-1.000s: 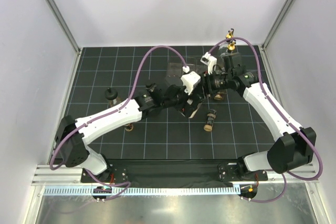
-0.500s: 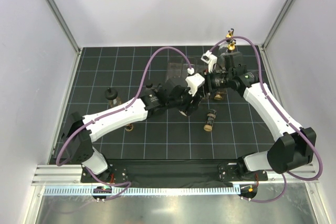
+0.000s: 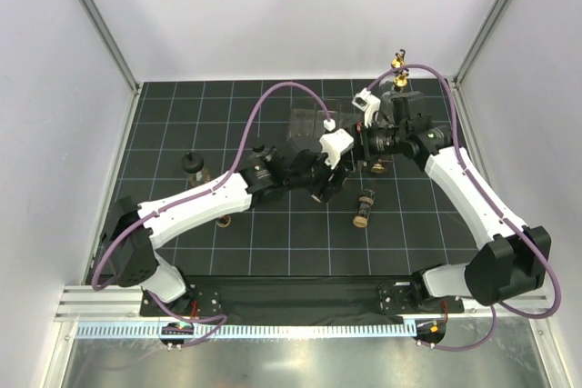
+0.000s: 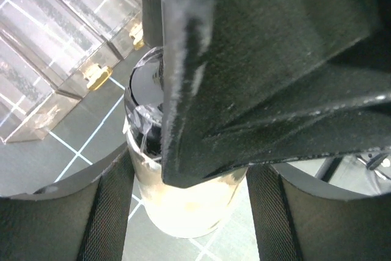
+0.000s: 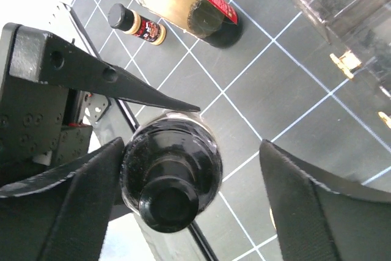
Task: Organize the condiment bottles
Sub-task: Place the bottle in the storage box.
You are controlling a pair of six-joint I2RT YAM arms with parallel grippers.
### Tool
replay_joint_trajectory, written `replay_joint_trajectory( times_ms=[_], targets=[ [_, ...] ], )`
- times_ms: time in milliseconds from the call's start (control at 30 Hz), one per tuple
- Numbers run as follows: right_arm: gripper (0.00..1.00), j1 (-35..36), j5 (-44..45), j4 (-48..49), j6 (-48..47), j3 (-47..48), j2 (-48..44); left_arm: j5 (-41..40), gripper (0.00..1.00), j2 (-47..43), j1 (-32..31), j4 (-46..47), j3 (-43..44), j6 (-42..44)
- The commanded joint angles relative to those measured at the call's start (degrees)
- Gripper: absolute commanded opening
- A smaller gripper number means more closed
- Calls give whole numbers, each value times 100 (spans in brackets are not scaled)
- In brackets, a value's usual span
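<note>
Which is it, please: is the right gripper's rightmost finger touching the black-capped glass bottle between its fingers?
Apart. The right wrist view shows bare gridded mat between that finger and the black-capped glass bottle.

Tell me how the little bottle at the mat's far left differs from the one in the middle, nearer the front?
The left bottle stands upright; the middle bottle lies on its side. From above, the left bottle shows mainly its black cap, while the middle bottle shows its full length, dark at one end, tan at the other. Both are small and rest on the black mat, outside the clear rack.
</note>
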Motion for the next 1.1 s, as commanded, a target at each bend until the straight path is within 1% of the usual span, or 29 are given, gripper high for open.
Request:
replay_joint_trajectory(
  times_ms=[0,33,233,300,400,533,700,733,800,1000,1067],
  targets=[
    [93,50,-109,61,-500,137,-535,25,0,-359,78,388,-132,39],
    [99,23,-100,-17,-562,146,-588,25,0,-395,96,406,-159,39],
    [100,-266,-109,-237,-1151,163,-1123,51,0,-536,298,424,-238,57],
    [100,-337,-144,-308,-1336,137,-1282,227,0,-536,377,433,-238,65],
    [100,-460,-187,-396,-1467,111,-1564,315,0,-492,492,415,-168,83],
    [100,-793,-407,-651,-1766,137,-1863,359,0,-291,737,511,52,83],
    [100,-1566,-907,-958,-2179,14,-2232,464,0,78,1080,766,491,30],
    [100,-1777,-952,-976,-2249,-73,-2267,508,0,149,1211,854,579,13],
    [100,-1980,-1013,-1011,-2408,-170,-2381,657,0,368,1352,898,877,-14],
    [100,-2183,-979,-1082,-2698,-434,-2627,1245,0,966,1924,907,1756,-137],
    [100,-2209,-926,-1073,-2768,-548,-2698,1553,0,1081,2143,916,2037,-163]
  ],
)
